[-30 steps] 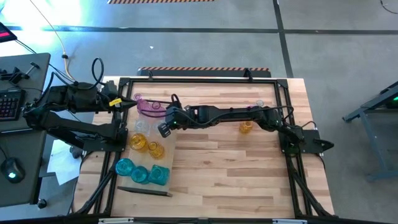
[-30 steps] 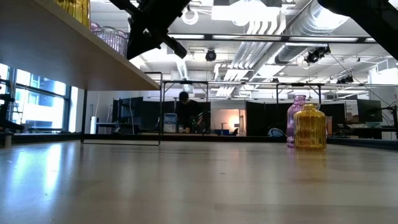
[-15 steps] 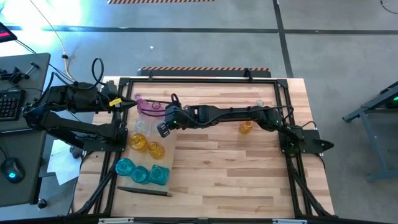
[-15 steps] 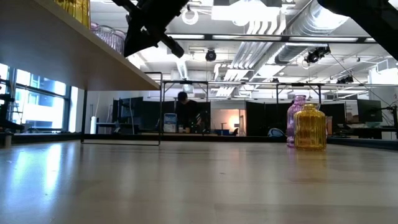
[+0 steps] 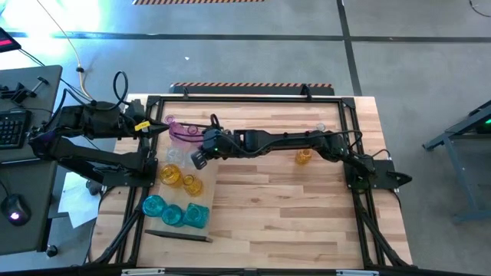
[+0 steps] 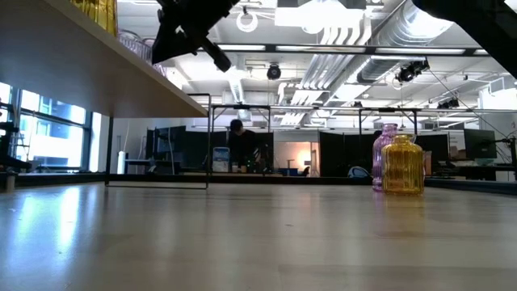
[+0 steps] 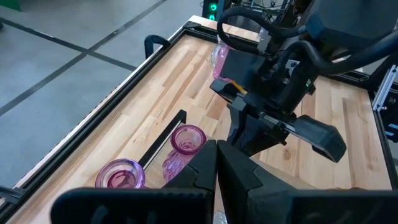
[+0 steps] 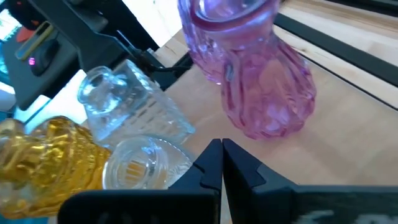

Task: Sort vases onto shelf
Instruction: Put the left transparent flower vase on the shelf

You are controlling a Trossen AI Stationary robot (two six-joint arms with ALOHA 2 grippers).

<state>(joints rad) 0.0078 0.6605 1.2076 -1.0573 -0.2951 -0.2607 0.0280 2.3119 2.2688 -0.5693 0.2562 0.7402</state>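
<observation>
The shelf [image 6: 105,77] runs along the table's left side. On it stand pink vases [image 5: 184,132], clear vases [image 5: 175,153], yellow vases [image 5: 170,175] and teal vases [image 5: 153,205]. My right gripper [image 5: 198,161] reaches across the table and hovers shut just above the shelf. Its tips [image 8: 222,155] lie between a pink vase [image 8: 249,81] and a clear vase [image 8: 140,163]. A yellow vase [image 5: 304,157] and a pink vase [image 6: 386,149] stand on the tabletop toward the right. My left gripper [image 5: 159,129] waits shut, raised at the far left.
Dark metal frame rails [image 5: 245,98] run around the table's edges. The middle and near right of the butcher-block tabletop [image 5: 291,207] are bare wood. A clear square bottle [image 8: 134,106] and a yellow vase [image 8: 43,162] stand close beside my right gripper on the shelf.
My right gripper has tipped upward a little, and its tip has crept toward the table's left edge over the shelf. It has stayed shut. The vases have not moved.
</observation>
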